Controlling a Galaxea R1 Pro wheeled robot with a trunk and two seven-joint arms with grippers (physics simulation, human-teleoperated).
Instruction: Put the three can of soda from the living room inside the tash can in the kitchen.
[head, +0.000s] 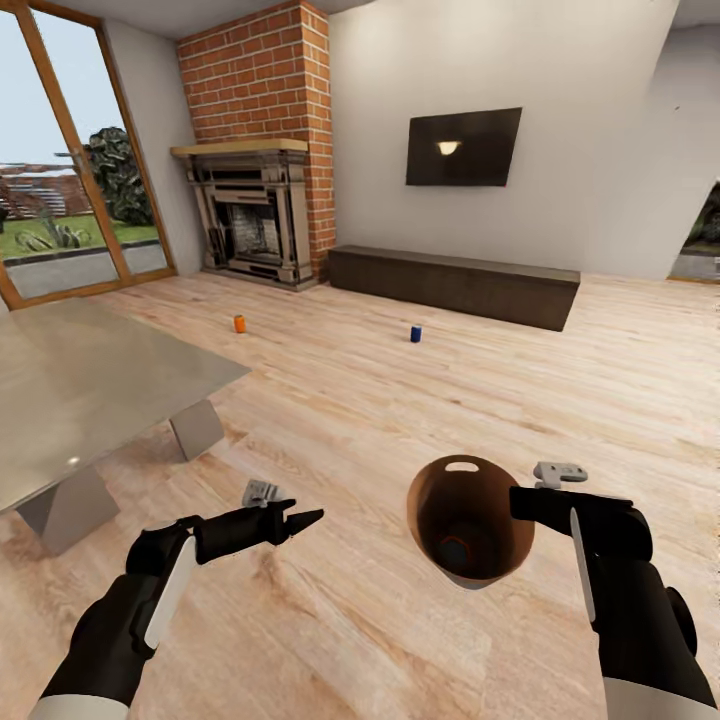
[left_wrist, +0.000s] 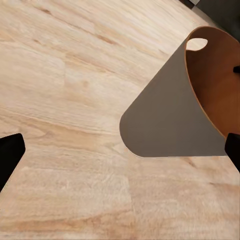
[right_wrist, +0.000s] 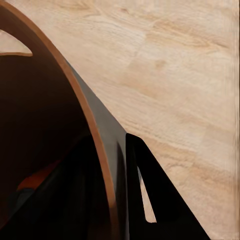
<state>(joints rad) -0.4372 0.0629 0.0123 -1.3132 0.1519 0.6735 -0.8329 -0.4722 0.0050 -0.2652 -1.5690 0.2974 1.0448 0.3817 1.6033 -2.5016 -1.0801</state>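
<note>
My right gripper is shut on the rim of the tash can, one finger inside the wall and one outside. The brown bin is tilted, with its mouth facing up toward my head. One orange can of soda lies in its dark bottom and shows as an orange patch in the right wrist view. Another orange can of soda stands on the living room floor, far ahead to the left. My left gripper is open and holds nothing, left of the bin.
A small blue can stands on the floor ahead. The grey glass-topped coffee table is close on my left. A brick fireplace, a low dark bench and glass doors line the far side.
</note>
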